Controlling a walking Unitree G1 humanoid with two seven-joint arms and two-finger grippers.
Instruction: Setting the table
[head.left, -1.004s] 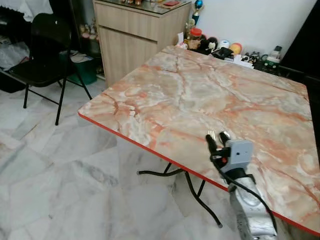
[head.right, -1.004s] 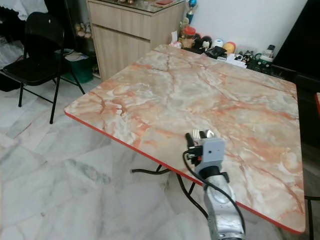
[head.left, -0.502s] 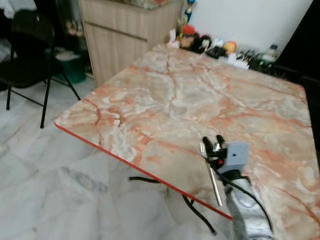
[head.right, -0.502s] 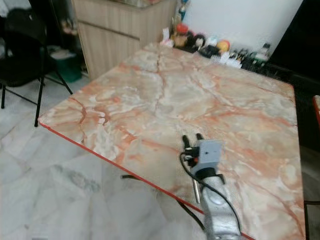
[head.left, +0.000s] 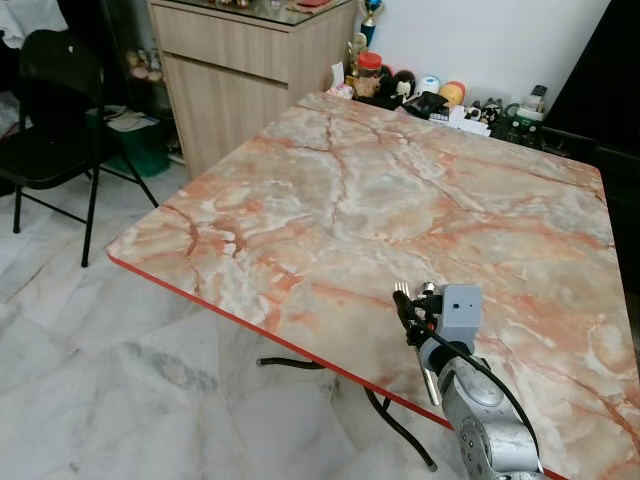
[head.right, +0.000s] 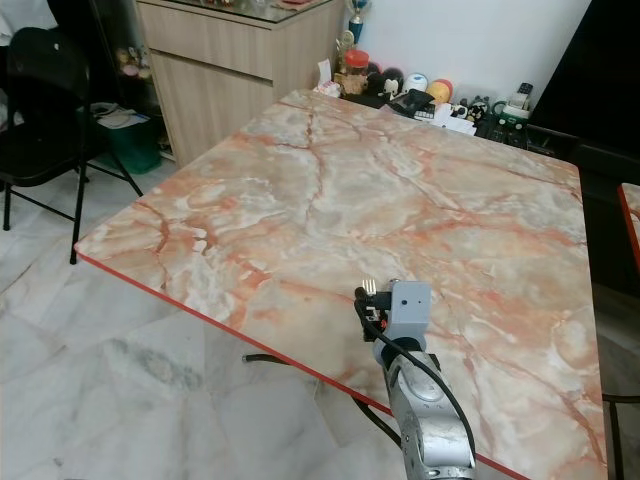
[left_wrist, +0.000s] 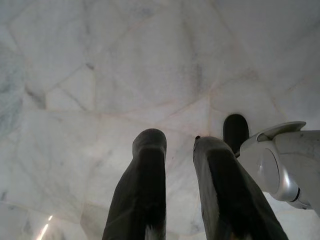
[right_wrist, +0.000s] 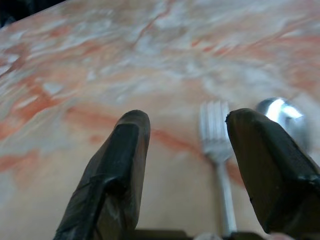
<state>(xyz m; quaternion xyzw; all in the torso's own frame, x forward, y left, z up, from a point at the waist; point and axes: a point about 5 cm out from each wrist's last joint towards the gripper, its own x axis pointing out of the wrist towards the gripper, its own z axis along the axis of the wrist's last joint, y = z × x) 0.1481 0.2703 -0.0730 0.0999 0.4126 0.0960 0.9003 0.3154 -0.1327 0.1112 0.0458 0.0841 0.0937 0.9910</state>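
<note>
A fork (right_wrist: 216, 131) and a spoon (right_wrist: 283, 114) lie side by side on the pink marble-patterned table (head.left: 400, 190), close to its red near edge. My right gripper (head.left: 413, 300) hovers low over them, open, its fingers (right_wrist: 125, 150) spread wide with the fork's tines lying below the gap. The fork's handle (head.left: 428, 375) runs back under the gripper towards the table edge. In the eye views the spoon is hidden behind the gripper. My left gripper (left_wrist: 180, 140) hangs idle over the floor, its fingers slightly apart and empty.
A black folding chair (head.left: 60, 110) stands at the far left and a wooden cabinet (head.left: 240, 70) beyond the table's far left corner. Jars and small toys (head.left: 430, 90) crowd the wall behind the table. Black table legs (head.left: 300, 365) reach out over the marble floor.
The camera has shifted. A second ago the fork and spoon stood at my right fingertips; now they lie flat on the table and the fingers are spread above them.
</note>
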